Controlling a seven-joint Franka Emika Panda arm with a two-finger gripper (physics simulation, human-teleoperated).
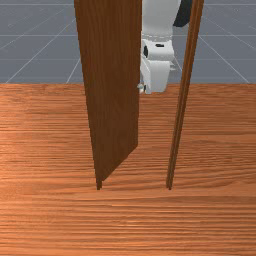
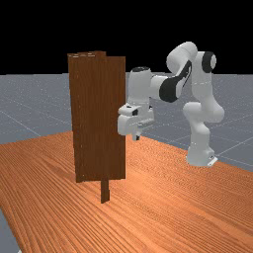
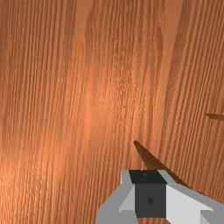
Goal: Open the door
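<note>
Across the lower part of the front view spreads the table (image 1: 220, 210), orange-brown with its grain showing. Over it, from the far view's right, my white and grey arm (image 2: 200, 89) reaches toward the far view's left, its base standing at the table's surface. Tall and dark brown, the door (image 1: 112, 100) stands upright and open, swung away from the line of its frame (image 1: 185, 95), with a broad gap between its free edge and the frame's post on the front view's right. That free edge points back toward my arm's side of the table. Level with the door's middle in the far view, my gripper (image 2: 136, 137) hangs above the table, near the free edge; whether it touches the door, I can't tell. In the front view my hand sits between that edge and the right-hand post. I cannot tell how wide my gripper stands or whether it has hold of anything. Smallest is a thin brown sliver (image 3: 214, 116) in the wrist view, apart from my gripper; which piece it belongs to is unclear.
</note>
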